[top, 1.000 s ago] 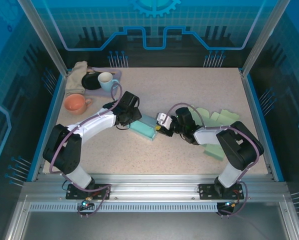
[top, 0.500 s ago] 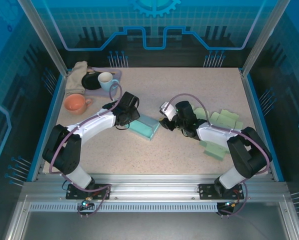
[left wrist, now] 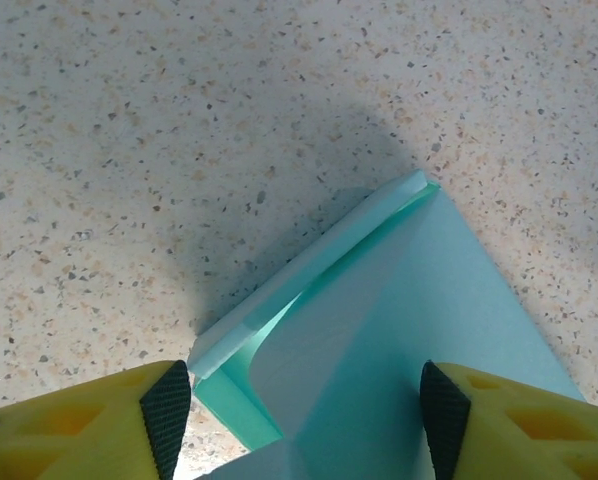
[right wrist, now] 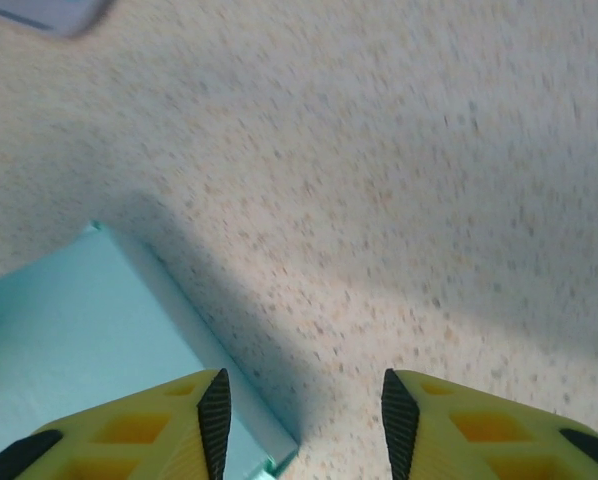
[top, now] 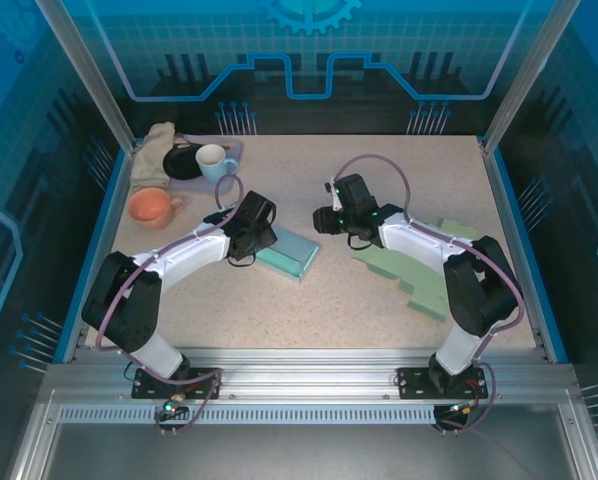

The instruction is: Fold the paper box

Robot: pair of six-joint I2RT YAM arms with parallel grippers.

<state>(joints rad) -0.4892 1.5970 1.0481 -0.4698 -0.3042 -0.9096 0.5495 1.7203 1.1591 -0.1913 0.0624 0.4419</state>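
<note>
Centre of the speckled beige worktop (top: 379,170), there's the partly folded teal paper box (top: 289,254), its lid flap not yet tucked in. The left hand (left wrist: 304,400) hangs right over its near-left corner, yellow fingers (left wrist: 99,425) spread wide; one black pad sits just outside the box's edge and the other over its top face, so that's a released hand, nothing pinched. Across to the right hand (right wrist: 299,410): fingers parted, bare worktop between them, and a corner of the box just off to one side in the wrist view. It's released too. From above, it's near the box's far-right corner, apart from it. A pile of flat pale-green paper cut-outs (top: 419,275) lies beside the right arm. Over in the far-left corner there's an orange ceramic mug (top: 151,208).
</note>
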